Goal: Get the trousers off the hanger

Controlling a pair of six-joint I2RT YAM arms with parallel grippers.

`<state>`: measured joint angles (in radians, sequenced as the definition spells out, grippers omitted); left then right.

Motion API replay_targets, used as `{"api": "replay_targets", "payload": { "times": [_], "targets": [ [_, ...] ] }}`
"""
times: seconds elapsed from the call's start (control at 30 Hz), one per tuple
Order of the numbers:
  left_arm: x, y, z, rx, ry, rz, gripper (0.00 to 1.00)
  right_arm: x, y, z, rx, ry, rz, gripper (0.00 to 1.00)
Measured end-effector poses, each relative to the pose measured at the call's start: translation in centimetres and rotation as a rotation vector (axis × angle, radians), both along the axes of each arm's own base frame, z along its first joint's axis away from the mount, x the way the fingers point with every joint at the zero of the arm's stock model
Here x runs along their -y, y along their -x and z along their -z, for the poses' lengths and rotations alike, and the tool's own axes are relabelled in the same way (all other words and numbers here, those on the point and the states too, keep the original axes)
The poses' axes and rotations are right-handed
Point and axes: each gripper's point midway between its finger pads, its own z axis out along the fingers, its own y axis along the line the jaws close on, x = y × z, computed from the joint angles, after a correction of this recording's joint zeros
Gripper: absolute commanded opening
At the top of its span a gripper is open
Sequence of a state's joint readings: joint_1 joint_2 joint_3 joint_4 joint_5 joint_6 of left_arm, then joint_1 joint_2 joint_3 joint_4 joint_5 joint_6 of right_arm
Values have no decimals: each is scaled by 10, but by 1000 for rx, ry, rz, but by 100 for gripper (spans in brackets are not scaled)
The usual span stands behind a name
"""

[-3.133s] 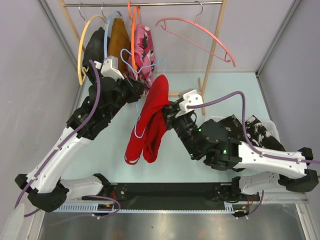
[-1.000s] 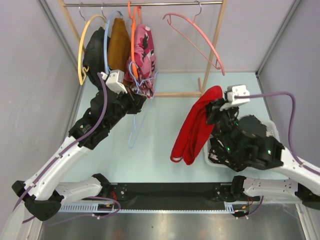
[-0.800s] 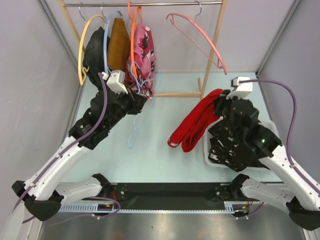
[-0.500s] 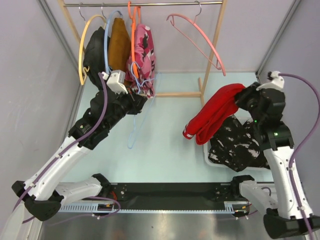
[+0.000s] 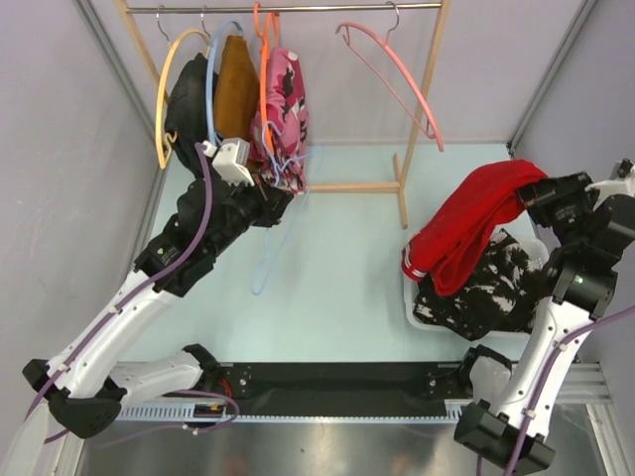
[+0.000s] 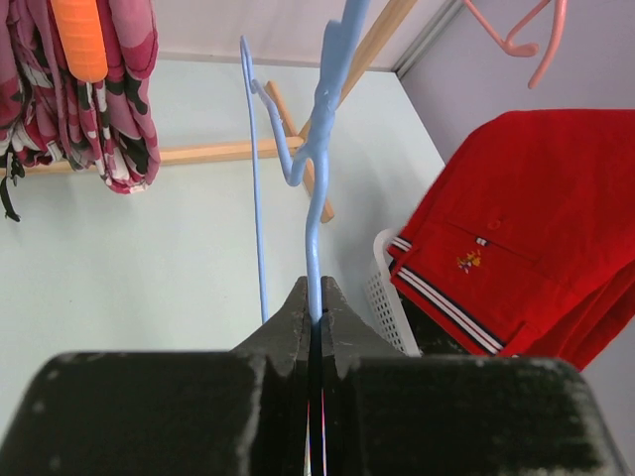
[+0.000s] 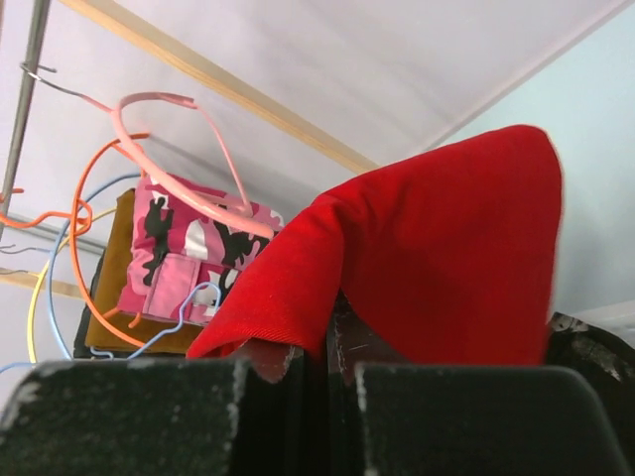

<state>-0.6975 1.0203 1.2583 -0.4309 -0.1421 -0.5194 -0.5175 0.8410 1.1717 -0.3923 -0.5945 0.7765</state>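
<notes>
The pale green table carries a white basket at its right side, and the wooden rack's foot.

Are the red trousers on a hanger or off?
Off. The right claw holds the red trousers over the basket; the left claw holds the bare blue hanger.

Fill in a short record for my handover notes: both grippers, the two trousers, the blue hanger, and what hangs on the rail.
left gripper: shut on the blue hanger
blue hanger: bare, no garment on it
right gripper: shut on the red trousers
red trousers: off the hanger, hanging over the basket
black trousers: lying in the basket
rail: pink floral garment and mustard garment on hangers
</notes>
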Motion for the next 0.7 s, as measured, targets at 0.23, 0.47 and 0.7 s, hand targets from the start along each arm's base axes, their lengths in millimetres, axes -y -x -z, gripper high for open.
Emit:
{"api": "replay_targets", "payload": {
  "times": [0.23,0.47,0.7],
  "targets": [
    [1,2,-5,15,-1,17,0,16,25,10,-31,22,62,0],
    [2,3,-7,21,-7,27,0,34,39,43,-189,72,164,0],
    [5,5,-7,21,-2,47,0,54,52,86,-338,61,299,0]
  ]
}}
